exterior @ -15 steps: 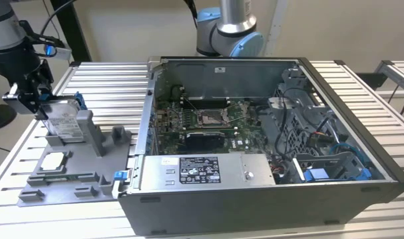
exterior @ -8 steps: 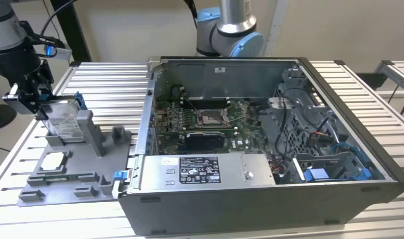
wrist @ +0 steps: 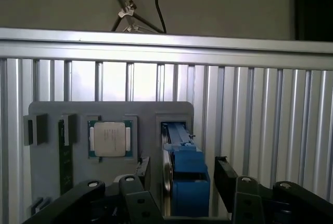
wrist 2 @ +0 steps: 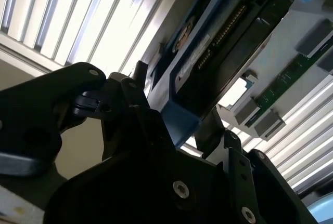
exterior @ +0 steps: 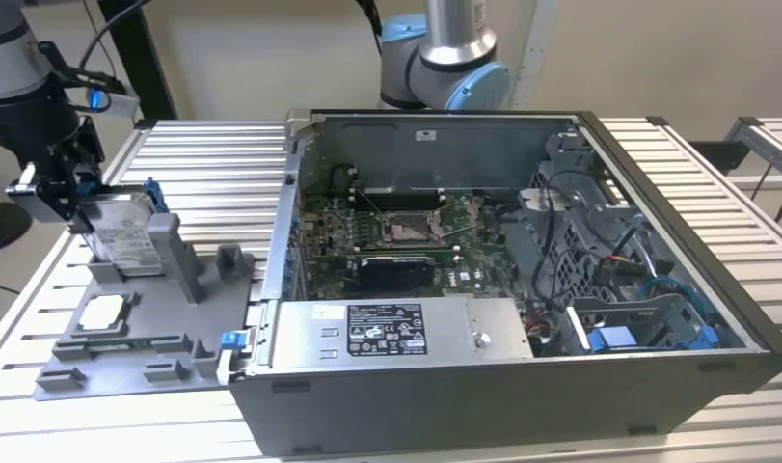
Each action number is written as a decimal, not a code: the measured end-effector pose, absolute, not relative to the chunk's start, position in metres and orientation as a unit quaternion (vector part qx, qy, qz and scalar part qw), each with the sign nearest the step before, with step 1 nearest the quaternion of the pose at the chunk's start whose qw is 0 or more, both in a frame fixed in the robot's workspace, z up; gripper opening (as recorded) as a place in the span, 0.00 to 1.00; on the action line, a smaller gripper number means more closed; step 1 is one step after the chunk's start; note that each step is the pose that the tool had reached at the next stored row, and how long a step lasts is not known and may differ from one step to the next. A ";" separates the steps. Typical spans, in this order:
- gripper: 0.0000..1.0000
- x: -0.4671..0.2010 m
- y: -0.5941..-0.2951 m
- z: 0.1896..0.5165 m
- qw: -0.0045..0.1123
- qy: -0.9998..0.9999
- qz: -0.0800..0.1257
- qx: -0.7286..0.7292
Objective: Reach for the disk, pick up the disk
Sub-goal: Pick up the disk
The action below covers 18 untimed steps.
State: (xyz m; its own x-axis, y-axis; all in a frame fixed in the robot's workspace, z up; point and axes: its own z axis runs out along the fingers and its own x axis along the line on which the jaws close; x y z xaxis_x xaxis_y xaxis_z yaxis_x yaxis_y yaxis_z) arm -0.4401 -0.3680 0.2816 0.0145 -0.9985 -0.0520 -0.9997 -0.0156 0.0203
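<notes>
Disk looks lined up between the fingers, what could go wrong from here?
1. The disk stands on edge in a slot of the grey fixture; a skewed pull could jam it or drag the fixture along.
2. The open gripper straddles the blue bracket; closing on plastic might flex it or slip.
3. The chip sits close beside the disk; a finger could brush it.

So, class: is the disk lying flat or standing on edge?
On edge: the disk stands in a slot of the grey holder, label facing sideways.
</notes>
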 end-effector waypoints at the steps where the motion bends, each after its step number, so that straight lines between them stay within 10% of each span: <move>1: 1.00 -0.440 -0.368 0.281 0.011 0.701 0.026 -0.712; 18: 1.00 -0.440 -0.368 0.262 0.011 0.702 0.026 -0.712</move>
